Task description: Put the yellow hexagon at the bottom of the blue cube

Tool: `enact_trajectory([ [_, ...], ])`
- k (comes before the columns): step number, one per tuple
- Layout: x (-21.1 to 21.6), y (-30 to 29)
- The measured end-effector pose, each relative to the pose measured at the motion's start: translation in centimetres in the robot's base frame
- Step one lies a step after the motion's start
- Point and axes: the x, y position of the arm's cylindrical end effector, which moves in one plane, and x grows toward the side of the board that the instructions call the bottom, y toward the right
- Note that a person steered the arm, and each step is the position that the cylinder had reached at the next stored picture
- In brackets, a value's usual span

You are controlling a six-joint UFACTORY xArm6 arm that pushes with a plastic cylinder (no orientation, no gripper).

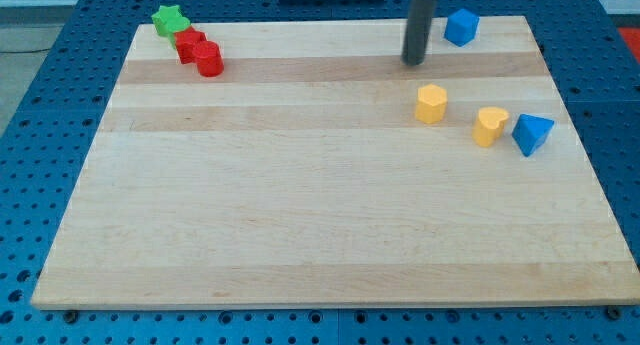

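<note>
Camera view, table [300, 215] contents. Yellow hexagon [431, 103]: right half, below my tip [414, 62] and apart from it. Blue cube [461, 27]: top edge, just right of the rod, above the hexagon. Yellow heart [490, 126] beside blue triangular block [532, 134]: right of the hexagon. Green star [169, 21] and two red blocks [199, 51]: clustered, top left. End effector: bare rod, no jaws to spread or press together.

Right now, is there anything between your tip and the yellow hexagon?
No. In the camera view, only bare wooden board lies between my tip and the yellow hexagon, just below it.
</note>
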Motion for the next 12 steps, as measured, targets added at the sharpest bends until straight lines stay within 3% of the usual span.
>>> enact_trajectory([
  [3,10.7,-1.9],
  [4,11.1,0.2],
  [7,5.0,4.9],
  [9,6.5,9.1],
  [12,0.4,6.9],
])
